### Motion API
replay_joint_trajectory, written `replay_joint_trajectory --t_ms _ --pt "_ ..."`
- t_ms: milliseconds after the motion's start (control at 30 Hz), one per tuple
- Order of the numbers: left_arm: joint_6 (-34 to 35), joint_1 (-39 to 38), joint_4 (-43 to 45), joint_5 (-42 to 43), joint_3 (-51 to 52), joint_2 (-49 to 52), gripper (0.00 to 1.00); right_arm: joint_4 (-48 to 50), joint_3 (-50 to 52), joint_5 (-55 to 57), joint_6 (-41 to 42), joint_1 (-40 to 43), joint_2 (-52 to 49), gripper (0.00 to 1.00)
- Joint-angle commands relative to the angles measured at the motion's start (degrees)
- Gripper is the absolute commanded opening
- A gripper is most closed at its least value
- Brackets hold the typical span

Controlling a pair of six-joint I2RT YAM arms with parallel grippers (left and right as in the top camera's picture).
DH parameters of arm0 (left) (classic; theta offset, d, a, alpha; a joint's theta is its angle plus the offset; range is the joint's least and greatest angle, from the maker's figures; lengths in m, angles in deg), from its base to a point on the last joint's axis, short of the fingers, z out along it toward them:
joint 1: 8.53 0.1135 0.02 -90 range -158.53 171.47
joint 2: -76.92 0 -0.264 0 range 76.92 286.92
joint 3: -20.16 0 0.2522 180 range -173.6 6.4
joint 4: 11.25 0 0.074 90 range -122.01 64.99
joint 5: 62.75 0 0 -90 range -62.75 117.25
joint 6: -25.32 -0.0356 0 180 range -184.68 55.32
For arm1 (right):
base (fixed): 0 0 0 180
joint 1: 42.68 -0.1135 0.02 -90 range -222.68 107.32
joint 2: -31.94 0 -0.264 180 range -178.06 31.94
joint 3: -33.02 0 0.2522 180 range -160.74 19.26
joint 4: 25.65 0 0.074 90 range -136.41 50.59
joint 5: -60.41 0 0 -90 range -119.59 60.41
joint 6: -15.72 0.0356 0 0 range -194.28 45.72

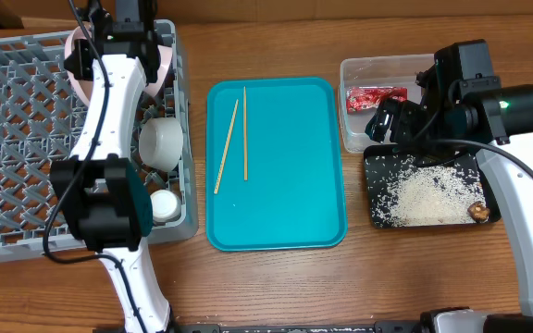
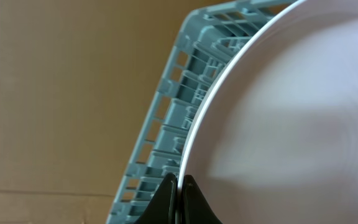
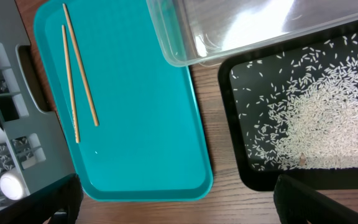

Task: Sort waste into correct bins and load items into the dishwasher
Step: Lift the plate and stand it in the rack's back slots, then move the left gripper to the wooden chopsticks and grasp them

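My left gripper (image 2: 180, 186) is shut on the rim of a pale pinkish plate (image 2: 291, 112), held on edge over the far right part of the grey dish rack (image 1: 17, 139); the plate also shows in the overhead view (image 1: 163, 67). A bowl (image 1: 160, 141) and a small cup (image 1: 164, 204) sit in the rack. Two chopsticks (image 1: 227, 145) lie on the teal tray (image 1: 285, 185). The red-and-white wrapper (image 1: 375, 97) lies in the clear tub (image 1: 354, 69). Rice (image 1: 428, 194) and a brown lump (image 1: 477, 211) lie in the black tray (image 1: 375, 217). My right gripper (image 3: 179, 202) is open and empty.
In the right wrist view the teal tray (image 3: 142, 124) lies left of the black tray (image 3: 229, 124), with the clear tub (image 3: 229, 31) behind and the rack's edge (image 3: 36, 137) at far left. A strip of bare wood runs between the trays.
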Motion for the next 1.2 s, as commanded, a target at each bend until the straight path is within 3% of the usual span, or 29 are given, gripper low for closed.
replay_joint_trajectory --t_ms 0,33,100,167,200,300,433,633,833,900,1000,1033,1100,1167 --pt "4.76 0.24 0.35 -0.31 -0.55 1.95 0.04 0.13 -0.57 0.59 0.11 0.11 0.48 1.00" --pt "4.87 0.24 0.61 -0.02 -0.55 2.10 0.04 0.13 -0.57 0.59 0.11 0.11 0.48 1.00" --pt "4.81 0.24 1.79 2.29 -0.55 2.10 0.28 0.13 -0.57 0.59 0.11 0.11 0.48 1.00" --pt "4.81 0.24 2.62 2.62 -0.57 2.10 0.69 0.13 -0.57 0.59 0.11 0.11 0.48 1.00" --pt "4.81 0.17 2.64 2.62 -0.57 2.08 1.00 0.13 -0.57 0.59 0.11 0.11 0.48 1.00" --pt "4.55 -0.59 1.95 4.37 -1.31 1.57 1.00 0.13 -0.57 0.59 0.11 0.11 0.48 1.00" --pt "4.68 -1.81 -5.03 21.68 -6.16 -1.57 1.00 0.13 -0.57 0.59 0.11 0.11 0.48 1.00" --pt "4.87 -4.46 -19.45 56.50 -15.41 -11.26 1.00 0.13 -0.57 0.59 0.11 0.11 0.48 1.00" --pt "6.36 -9.18 -21.22 88.52 -15.63 -18.40 1.00 0.13 -0.57 0.59 0.11 0.11 0.48 1.00" --pt "6.32 -10.58 -21.86 95.14 -15.63 -18.80 1.00 0.13 -0.57 0.59 0.11 0.11 0.48 1.00" --pt "6.34 -12.44 -22.38 100.72 -15.61 -18.51 0.99 0.13 -0.57 0.59 0.11 0.11 0.48 1.00" --pt "6.34 -13.29 -23.30 100.24 -15.58 -18.16 0.92 0.13 -0.57 0.59 0.11 0.11 0.48 1.00" --pt "7.48 -14.58 -25.29 96.54 -15.54 -17.57 0.90 0.13 -0.57 0.59 0.11 0.11 0.48 1.00" --pt "11.85 -16.83 -28.28 86.09 -15.54 -16.15 0.89 0.13 -0.57 0.59 0.11 0.11 0.48 1.00"
